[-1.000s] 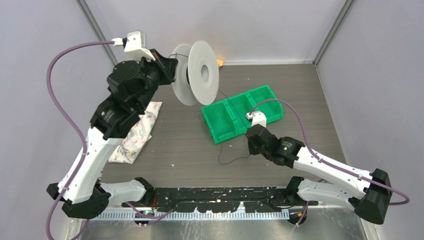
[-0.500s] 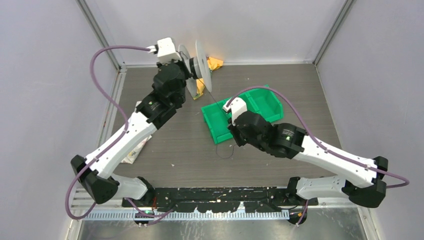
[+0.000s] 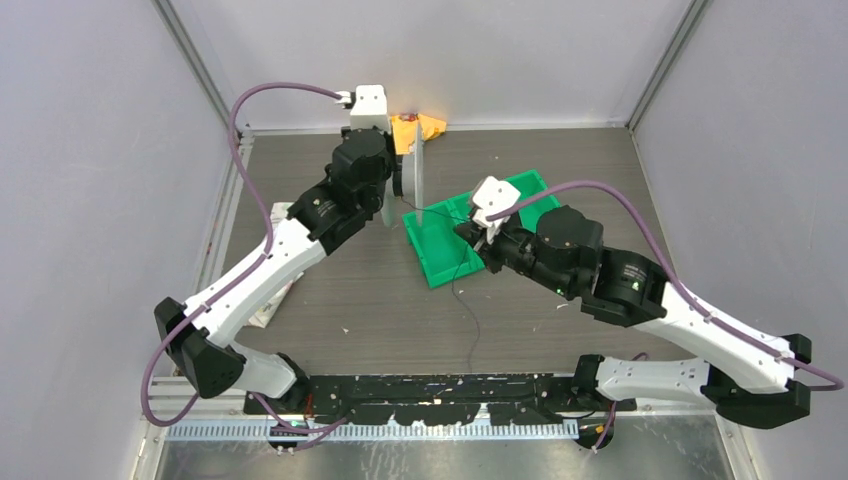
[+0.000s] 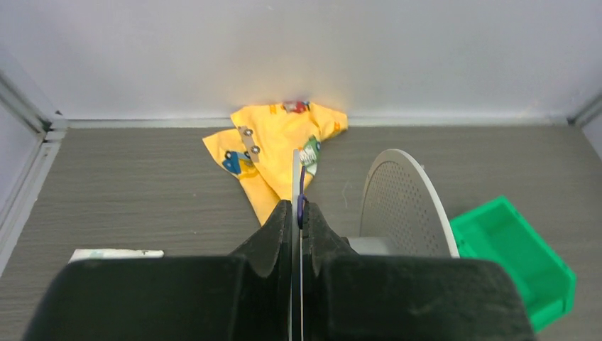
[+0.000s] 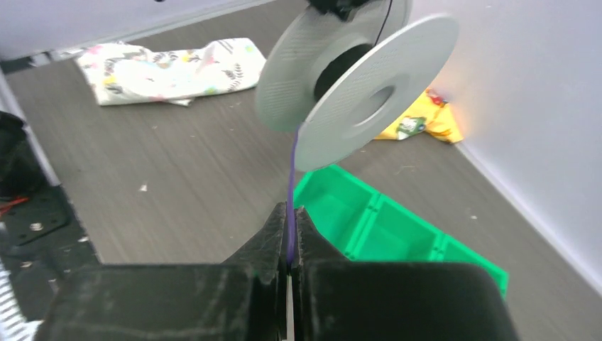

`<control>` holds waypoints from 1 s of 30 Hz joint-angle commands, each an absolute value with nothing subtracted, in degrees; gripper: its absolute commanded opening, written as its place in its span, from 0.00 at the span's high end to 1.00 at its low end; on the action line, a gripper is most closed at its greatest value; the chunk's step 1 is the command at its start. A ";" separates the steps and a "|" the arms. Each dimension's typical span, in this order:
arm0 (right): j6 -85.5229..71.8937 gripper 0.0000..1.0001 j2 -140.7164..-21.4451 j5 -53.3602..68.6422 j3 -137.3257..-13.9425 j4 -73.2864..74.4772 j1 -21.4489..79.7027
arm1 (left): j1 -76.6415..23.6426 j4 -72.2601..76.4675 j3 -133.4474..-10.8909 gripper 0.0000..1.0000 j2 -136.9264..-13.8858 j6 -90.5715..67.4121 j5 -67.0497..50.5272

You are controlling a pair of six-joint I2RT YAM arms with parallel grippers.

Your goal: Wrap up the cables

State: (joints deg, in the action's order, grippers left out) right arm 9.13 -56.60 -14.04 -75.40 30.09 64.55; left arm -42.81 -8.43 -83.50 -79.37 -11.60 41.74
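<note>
The big pale spool [image 3: 415, 185] is held upright and edge-on above the table. My left gripper [image 3: 398, 187] is shut on one of its flanges [image 4: 295, 177]; the other flange [image 4: 405, 206] shows to the right. A short end of the thin dark purple cable [image 4: 302, 193] sticks out at the left fingertips. My right gripper [image 3: 476, 232] is shut on the cable [image 5: 292, 170], which runs taut from the spool [image 5: 355, 78] into my jaws [image 5: 289, 212]. The cable's loose tail [image 3: 474, 325] trails down to the table.
A green divided bin [image 3: 440, 250] lies under the right gripper and also shows in the right wrist view [image 5: 383, 220]. A yellow cloth [image 3: 425, 125] lies by the back wall. A patterned cloth [image 5: 170, 71] lies at the table's left, under the left arm.
The left arm has swung right with the spool, which now stands edge-on. The right gripper has risen toward the spool over the bin. The cable's floor loop has drawn out into a straighter tail.
</note>
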 commanded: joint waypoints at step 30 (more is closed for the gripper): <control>11.80 0.85 -53.12 -14.81 -60.55 17.81 47.92 | -41.86 -42.85 -103.83 1.00 -69.22 -6.15 -25.00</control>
